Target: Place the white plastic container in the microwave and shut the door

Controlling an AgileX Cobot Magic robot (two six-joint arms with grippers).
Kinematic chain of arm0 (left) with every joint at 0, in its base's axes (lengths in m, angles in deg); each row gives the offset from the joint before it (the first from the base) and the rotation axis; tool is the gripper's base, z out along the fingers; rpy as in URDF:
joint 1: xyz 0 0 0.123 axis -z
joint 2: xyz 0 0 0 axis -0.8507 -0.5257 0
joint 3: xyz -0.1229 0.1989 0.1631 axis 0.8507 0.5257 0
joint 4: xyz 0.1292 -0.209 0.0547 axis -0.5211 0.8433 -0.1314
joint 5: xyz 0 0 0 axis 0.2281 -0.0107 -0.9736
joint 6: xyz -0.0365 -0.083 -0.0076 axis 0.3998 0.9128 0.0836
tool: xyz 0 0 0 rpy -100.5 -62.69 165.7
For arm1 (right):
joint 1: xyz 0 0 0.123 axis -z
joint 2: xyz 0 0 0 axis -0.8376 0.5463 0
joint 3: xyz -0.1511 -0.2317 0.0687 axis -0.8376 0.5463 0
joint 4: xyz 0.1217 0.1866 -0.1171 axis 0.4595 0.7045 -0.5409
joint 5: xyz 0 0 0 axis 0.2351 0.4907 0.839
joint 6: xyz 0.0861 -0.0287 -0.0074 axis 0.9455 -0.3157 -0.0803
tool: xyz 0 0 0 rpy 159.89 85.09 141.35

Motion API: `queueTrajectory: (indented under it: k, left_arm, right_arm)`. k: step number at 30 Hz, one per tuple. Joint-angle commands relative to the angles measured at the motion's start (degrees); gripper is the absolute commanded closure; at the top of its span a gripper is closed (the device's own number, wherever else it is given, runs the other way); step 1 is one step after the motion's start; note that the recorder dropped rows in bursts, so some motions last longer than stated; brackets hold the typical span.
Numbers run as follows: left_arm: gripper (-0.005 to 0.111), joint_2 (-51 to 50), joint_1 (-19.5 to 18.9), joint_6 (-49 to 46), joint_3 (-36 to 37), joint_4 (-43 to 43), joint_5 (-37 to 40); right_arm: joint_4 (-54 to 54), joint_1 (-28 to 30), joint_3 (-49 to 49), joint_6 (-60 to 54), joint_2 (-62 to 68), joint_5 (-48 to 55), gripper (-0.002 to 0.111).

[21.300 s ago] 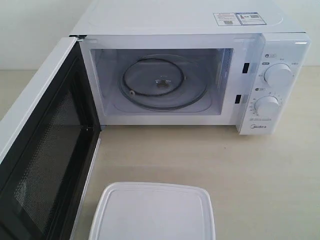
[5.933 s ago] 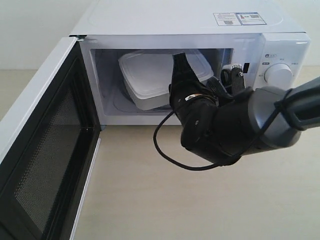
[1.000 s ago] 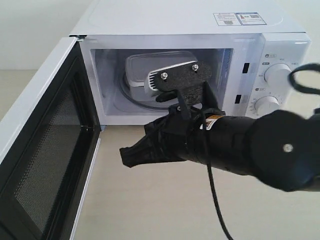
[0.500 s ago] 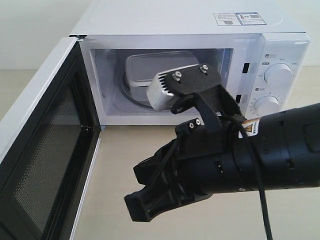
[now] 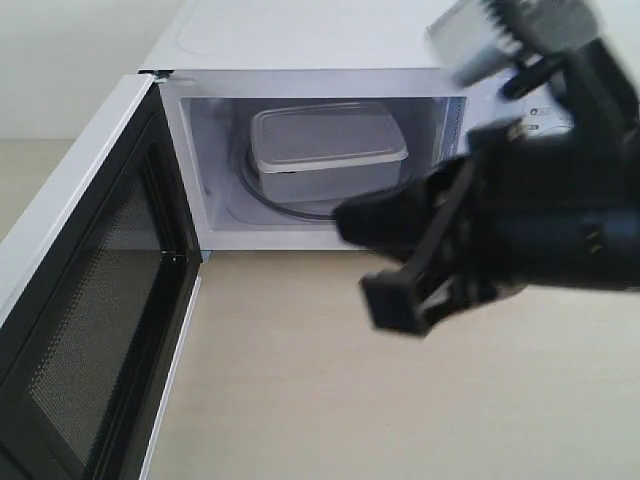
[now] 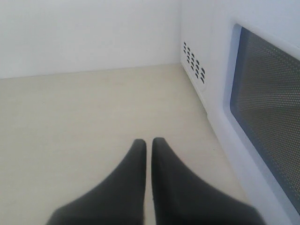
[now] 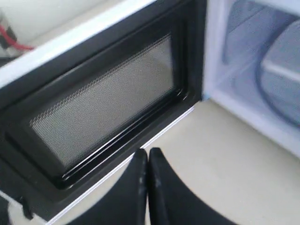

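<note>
Inside, one container (image 5: 328,150), one door (image 5: 90,300) open

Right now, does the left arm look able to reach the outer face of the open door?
Probably yes: the left gripper, shut, sits beside the outer face of the door, with only bare table between them and nothing visible blocking the way.

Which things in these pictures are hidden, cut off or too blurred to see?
Exterior view: the blurred right arm covers the microwave's dials.
Exterior view: the left and bottom edges cut off the door.
Right wrist view: the box is blurred and cut by the edge.
</note>
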Motion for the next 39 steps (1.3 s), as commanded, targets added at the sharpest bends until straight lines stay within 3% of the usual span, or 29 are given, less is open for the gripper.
queueTrajectory:
  k: [1, 7, 13, 26, 39]
  left_arm:
    - [0.102, 0.1, -0.1, -0.3, 0.2, 0.1, -0.1]
    - [0.102, 0.1, -0.1, -0.3, 0.2, 0.1, -0.1]
    - [0.102, 0.1, -0.1, -0.3, 0.2, 0.1, -0.1]
    - [0.102, 0.1, -0.1, -0.3, 0.2, 0.1, -0.1]
    - [0.102, 0.1, -0.1, -0.3, 0.2, 0.1, -0.1]
  right_arm:
    - [-1.2, 10.0, 0.2, -0.5, -8.6, 1.6, 0.108]
    - [-1.2, 24.5, 2.9, -0.2, -21.2, 3.6, 0.108]
    - [-1.2, 33.6, 10.5, -0.2, -32.7, 2.6, 0.108]
    - [-1.0, 44.1, 31.7, 1.8, -58.0, -6.8, 0.108]
    - [-1.4, 45.0, 39.8, 1.0, -58.0, -9.6, 0.108]
